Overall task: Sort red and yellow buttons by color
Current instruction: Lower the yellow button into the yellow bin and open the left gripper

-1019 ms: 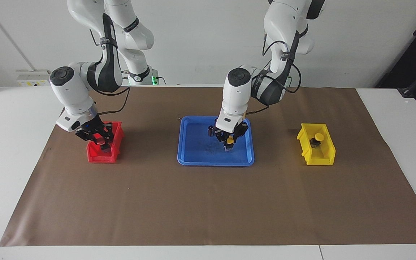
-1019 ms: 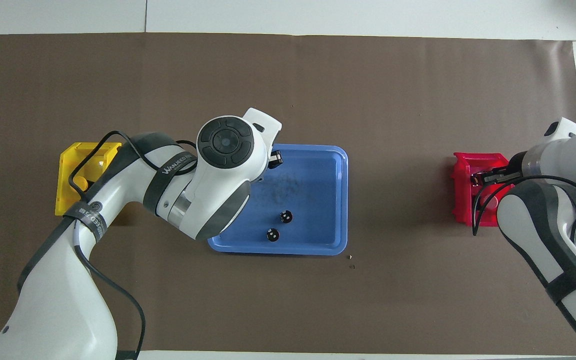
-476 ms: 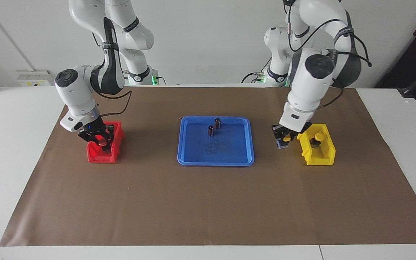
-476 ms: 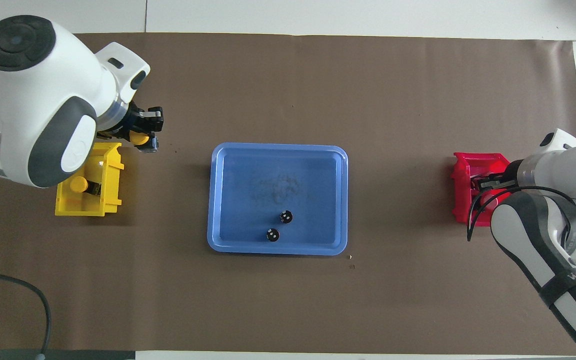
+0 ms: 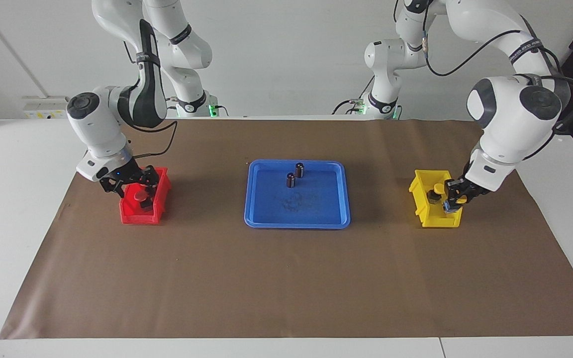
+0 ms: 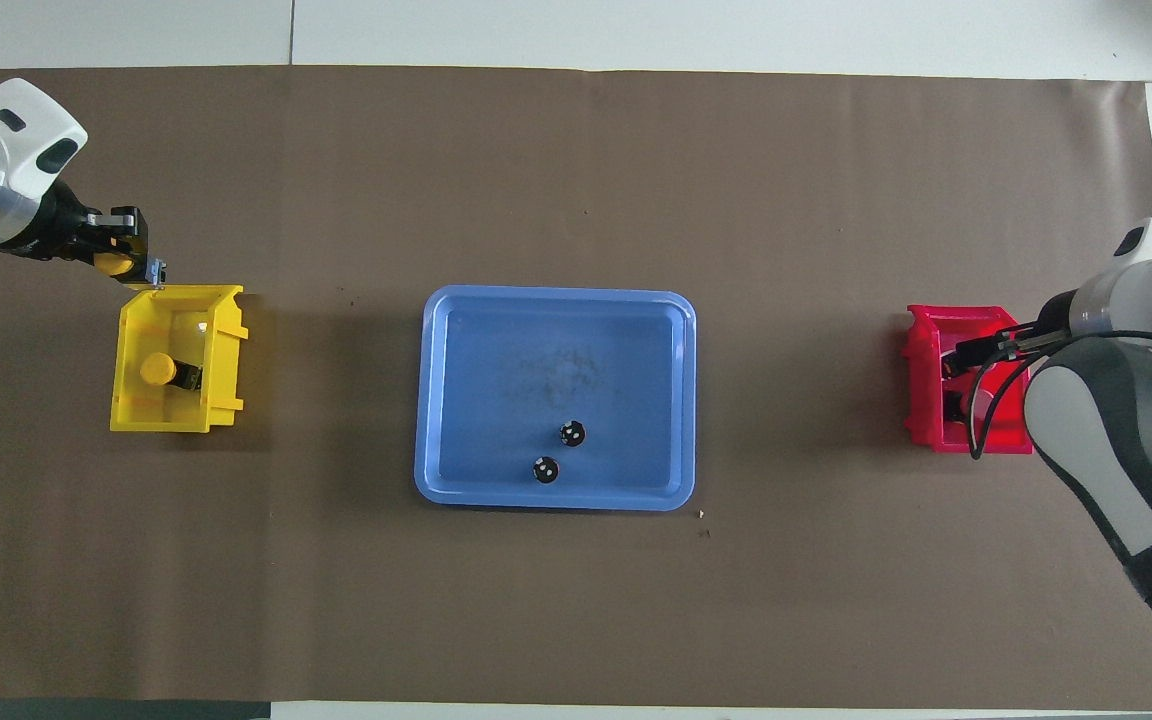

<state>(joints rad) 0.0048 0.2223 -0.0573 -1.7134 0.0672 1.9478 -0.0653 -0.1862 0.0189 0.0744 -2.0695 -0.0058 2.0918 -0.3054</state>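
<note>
My left gripper [image 5: 453, 201] is shut on a yellow button [image 5: 460, 200] and holds it over the rim of the yellow bin [image 5: 435, 220] that is farther from the robots. It also shows in the overhead view [image 6: 126, 262]. A second yellow button [image 5: 437, 189] stands in that bin [image 6: 221, 350]. My right gripper [image 5: 132, 183] is open just over the red bin [image 5: 137, 217]. A red button [image 5: 141, 195] lies in the bin below it. I cannot make out a second red button there.
A blue tray [image 5: 266, 220] lies in the middle of the brown mat, between the two bins. Two dark capless cylinders [image 5: 299, 170] [image 5: 290, 180] stand in the tray, on its side nearer to the robots.
My left gripper lifted the yellow button out of the blue tray and carried it to the yellow bin. My right gripper opened over the red bin and rose slightly, leaving the red button inside.
</note>
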